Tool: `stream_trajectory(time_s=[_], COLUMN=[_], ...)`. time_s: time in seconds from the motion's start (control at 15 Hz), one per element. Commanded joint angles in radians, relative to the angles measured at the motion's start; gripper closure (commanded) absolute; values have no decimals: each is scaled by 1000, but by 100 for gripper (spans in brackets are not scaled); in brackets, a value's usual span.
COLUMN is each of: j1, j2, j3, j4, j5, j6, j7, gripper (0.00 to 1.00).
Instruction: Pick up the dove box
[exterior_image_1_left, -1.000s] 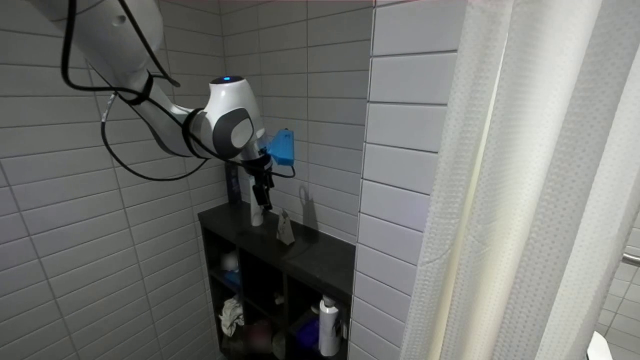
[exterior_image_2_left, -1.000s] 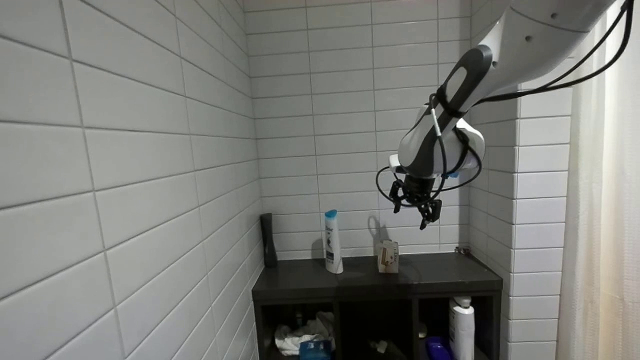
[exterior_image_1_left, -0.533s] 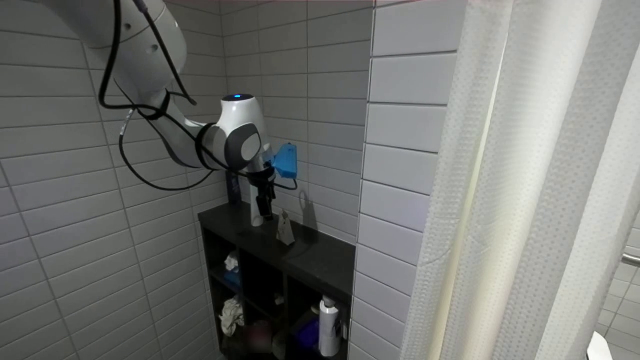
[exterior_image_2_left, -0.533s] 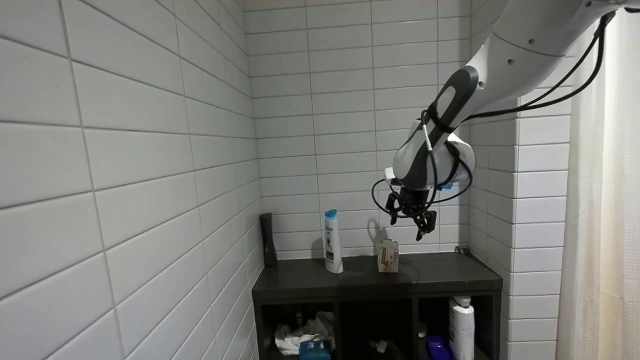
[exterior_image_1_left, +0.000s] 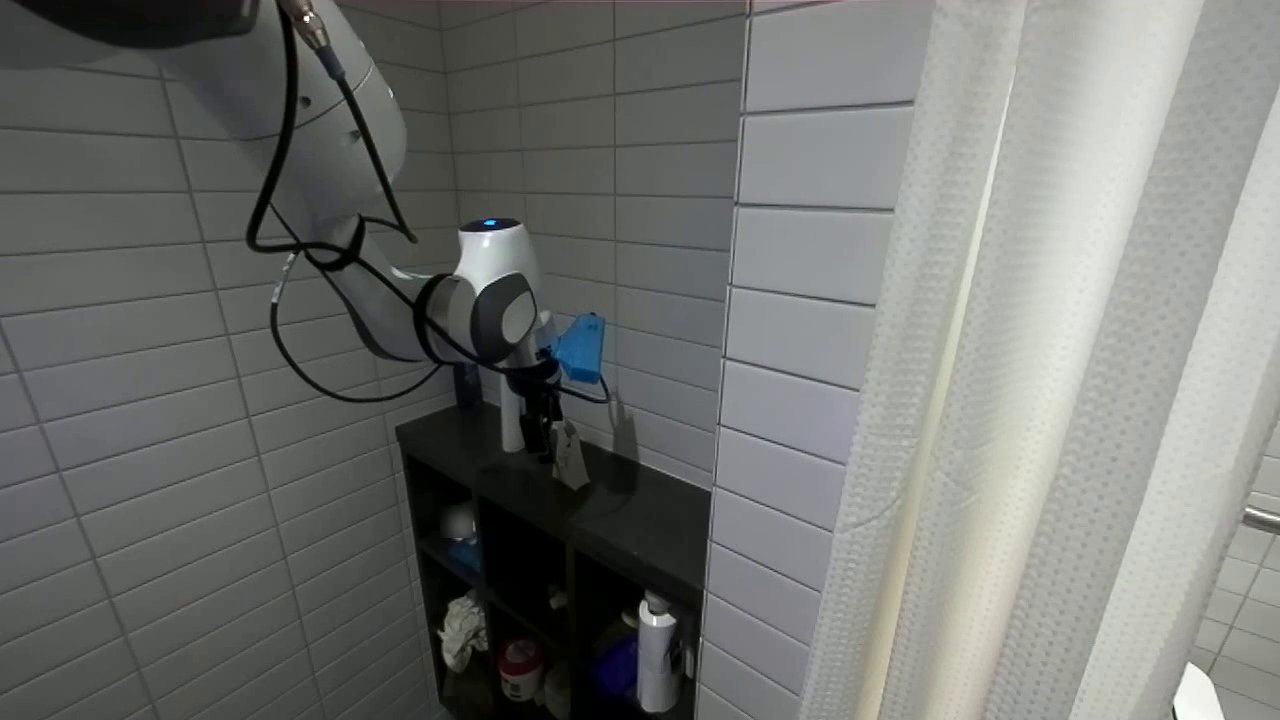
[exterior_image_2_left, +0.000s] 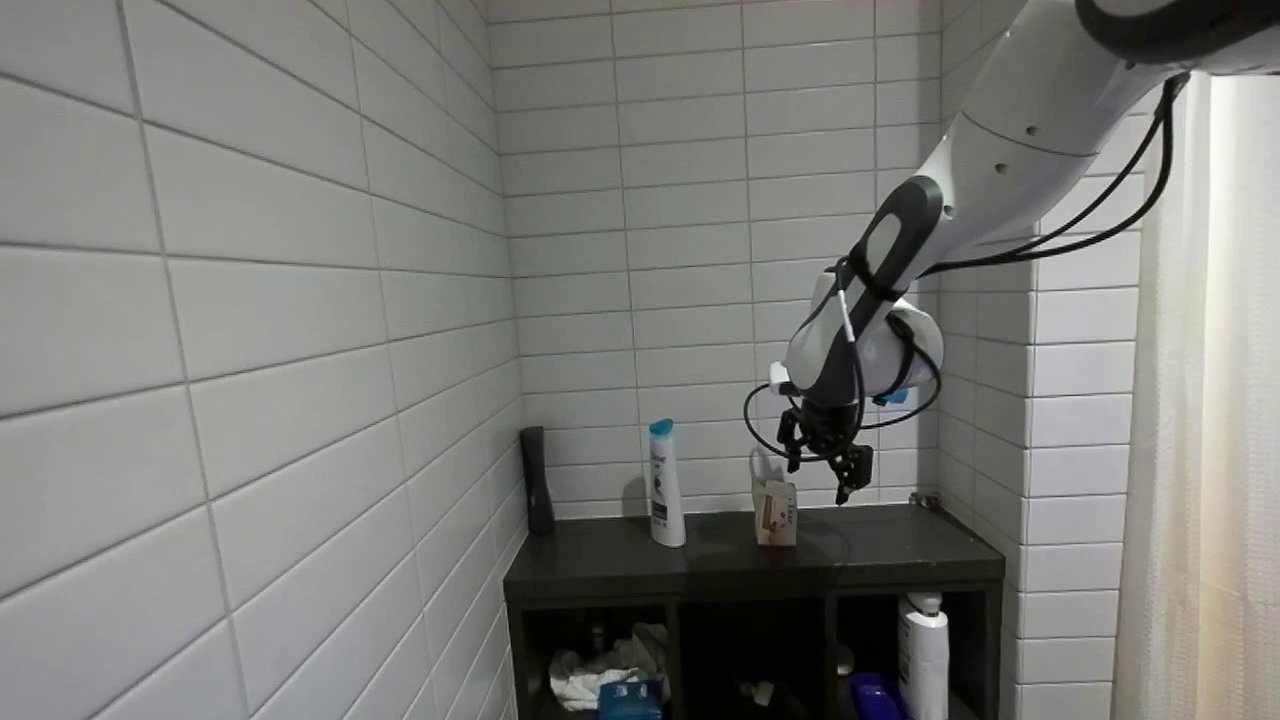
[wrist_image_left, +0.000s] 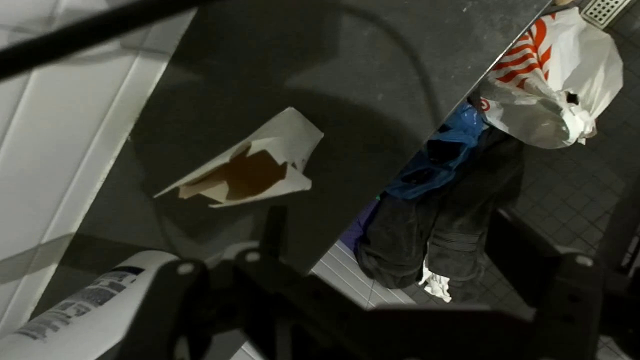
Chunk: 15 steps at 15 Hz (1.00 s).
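The dove box is a small pale carton with a torn open top. It stands on the dark shelf top in both exterior views (exterior_image_1_left: 573, 465) (exterior_image_2_left: 777, 515). In the wrist view the box (wrist_image_left: 295, 134) lies up and left of the jaws, and its brown inside shows. My gripper (exterior_image_2_left: 820, 482) is open and empty, above the shelf. In that exterior view it sits higher than the box and a little to its right. In an exterior view the gripper (exterior_image_1_left: 541, 448) overlaps the box's upper left edge. In the wrist view the fingers (wrist_image_left: 387, 220) are wide apart.
A white shampoo bottle with a blue cap (exterior_image_2_left: 665, 490) stands left of the box; it also shows in the wrist view (wrist_image_left: 95, 305). A dark, slim object (exterior_image_2_left: 537, 480) stands at the shelf's left end (exterior_image_2_left: 590, 570). Tiled walls (exterior_image_2_left: 690, 330) border the shelf. A curtain (exterior_image_1_left: 1020, 360) hangs nearby.
The arm and open gripper have come down toward the shelf top, the gripper barely shifting sideways. The box and bottles have not moved.
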<state>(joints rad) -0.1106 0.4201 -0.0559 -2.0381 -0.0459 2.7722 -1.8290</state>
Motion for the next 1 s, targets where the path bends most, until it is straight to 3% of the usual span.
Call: stream_trajectory(time_s=[0.0,0.47,0.93], j1=[-20,-42,-143], j2=[33,33,66], j3=[26,63,208], j4=[48,107,165], j5=[-23,7,143], j6=[7,76,31], j7=[85,267,270], gripper=[0,0,0])
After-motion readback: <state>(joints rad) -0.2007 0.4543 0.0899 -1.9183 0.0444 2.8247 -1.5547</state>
